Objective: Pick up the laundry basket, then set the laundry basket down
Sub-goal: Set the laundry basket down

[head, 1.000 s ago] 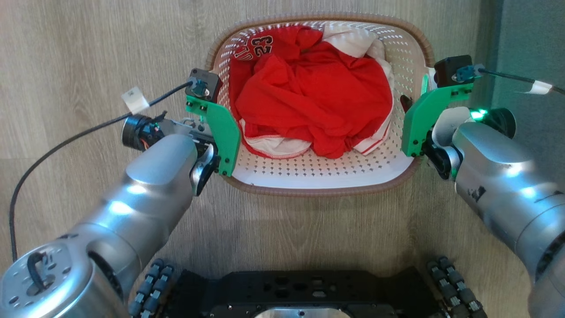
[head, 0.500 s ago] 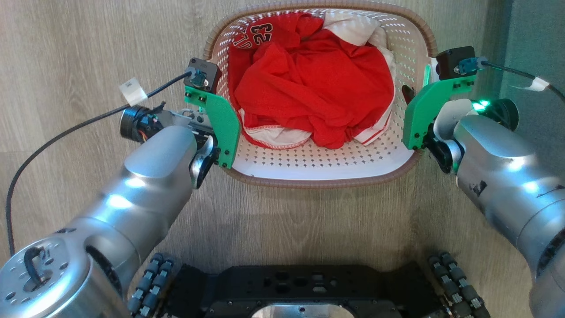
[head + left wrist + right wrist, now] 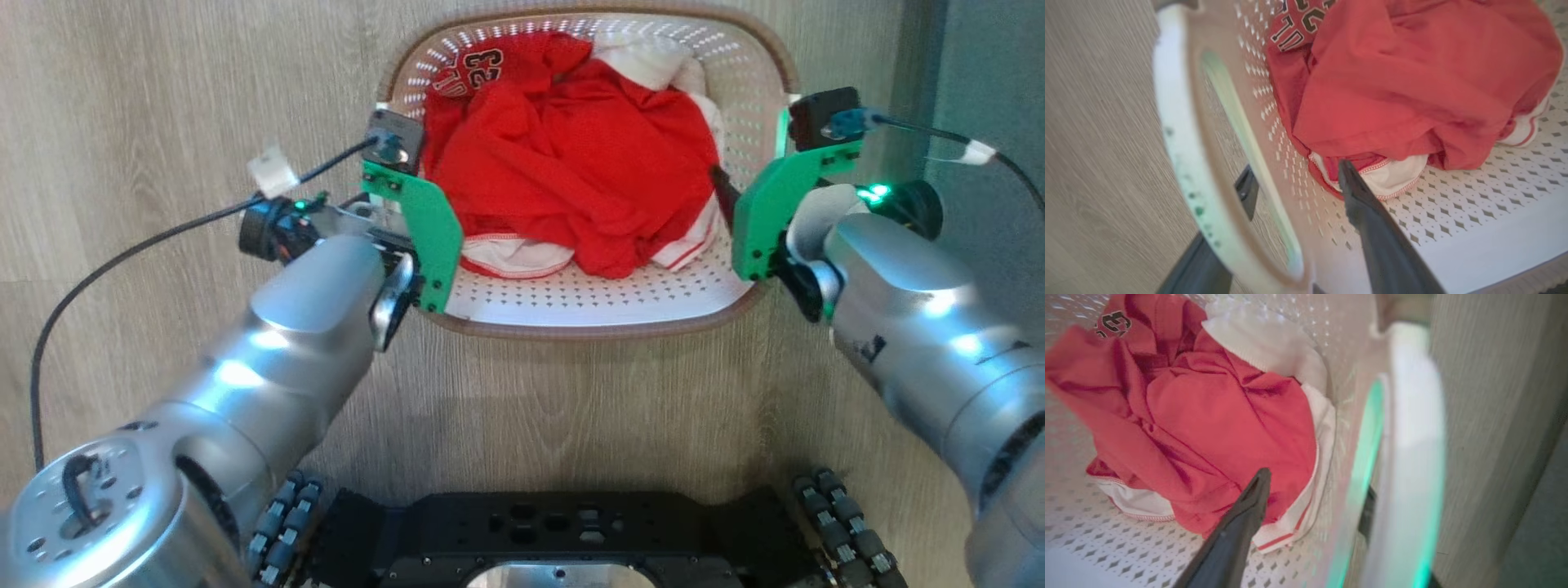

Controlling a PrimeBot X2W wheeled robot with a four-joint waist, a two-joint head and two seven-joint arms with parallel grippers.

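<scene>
The laundry basket (image 3: 588, 329), white and perforated with a brown rim, sits on the wooden floor ahead, holding red and white clothes (image 3: 571, 163). My left gripper (image 3: 400, 204) is at its left handle (image 3: 1180, 134). In the left wrist view that gripper (image 3: 1296, 171) is open, one finger inside the basket wall and one outside under the handle. My right gripper (image 3: 755, 180) is at the right handle (image 3: 1412, 437). It is open too (image 3: 1316, 484), with one finger over the clothes and the other outside the wall.
My black wheeled base (image 3: 555, 531) lies on the near side of the basket. A dark grey-green panel (image 3: 988, 82) stands along the right side. A black cable (image 3: 147, 245) trails from the left wrist across the floor.
Both grippers have gone from shut on the handles to open, and both wrists have shifted slightly inward. The basket looks about the same size in the head view.
</scene>
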